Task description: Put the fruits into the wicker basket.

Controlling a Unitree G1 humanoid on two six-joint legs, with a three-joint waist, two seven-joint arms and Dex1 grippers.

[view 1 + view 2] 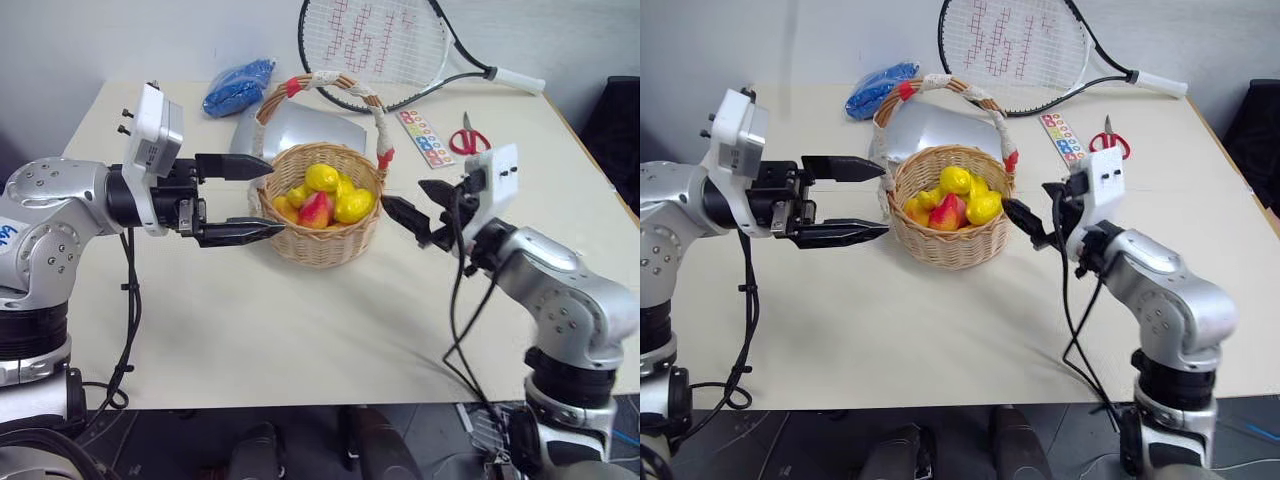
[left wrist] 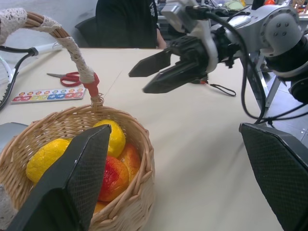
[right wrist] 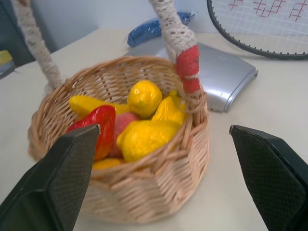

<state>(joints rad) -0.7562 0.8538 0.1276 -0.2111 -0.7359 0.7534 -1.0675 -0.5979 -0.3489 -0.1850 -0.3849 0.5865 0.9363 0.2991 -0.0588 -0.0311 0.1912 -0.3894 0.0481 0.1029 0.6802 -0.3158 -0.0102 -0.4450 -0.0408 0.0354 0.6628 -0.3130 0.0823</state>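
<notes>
Fruits (image 1: 325,195) sit piled in the wicker basket (image 1: 320,240) mid-counter (image 1: 300,330); left gripper (image 1: 255,198) gapes wide at its nine o'clock, right gripper (image 1: 415,205) wide and empty at three.

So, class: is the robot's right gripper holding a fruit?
No: the right gripper is open and empty beside the wicker basket, and the fruits lie inside it.

The fruits (image 1: 325,197) lie in the wicker basket (image 1: 320,240); a racket (image 1: 380,45) lies behind.
</notes>
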